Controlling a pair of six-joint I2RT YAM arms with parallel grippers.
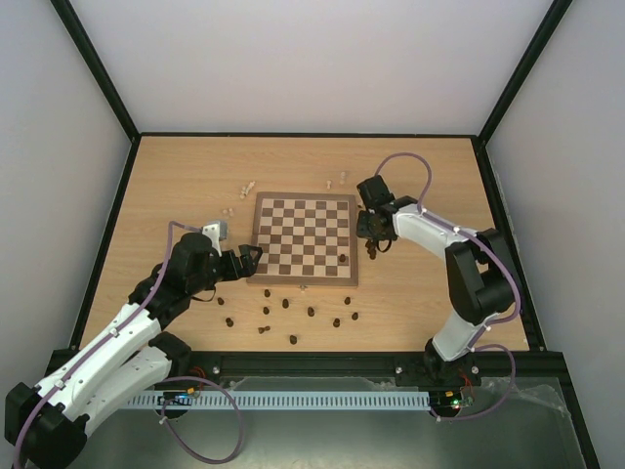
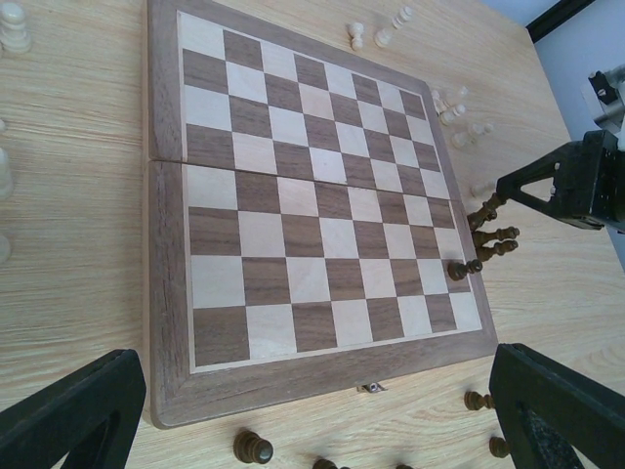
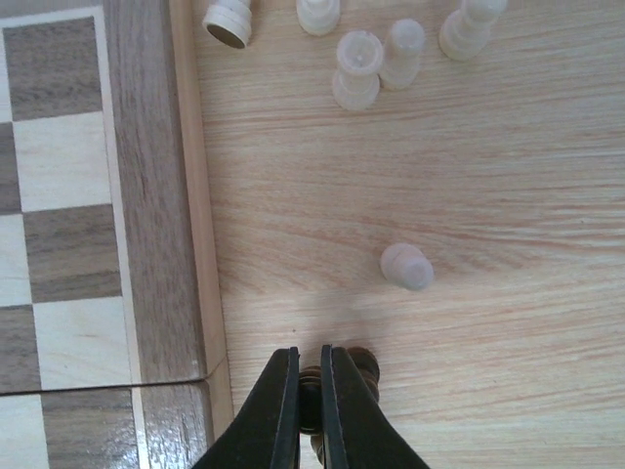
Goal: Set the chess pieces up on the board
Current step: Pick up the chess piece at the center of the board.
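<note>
Right gripper (image 1: pixel 374 249), from above: low beside board (image 1: pixel 305 234), lone dark piece (image 1: pixel 343 258) on it (other chess pieces (image 1: pixel 285 304) scattered off-board). Left wrist: left gripper (image 2: pixel 317 363) spread wide, empty. Right wrist: fingers (image 3: pixel 278 410) pinching dark chessman (image 3: pixel 311 389), possibly a pawn. Nearly everything left.

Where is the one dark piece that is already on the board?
In the top view, the dark piece sits in the rightmost column of the board, close to its near right corner, just left of the right gripper.
</note>
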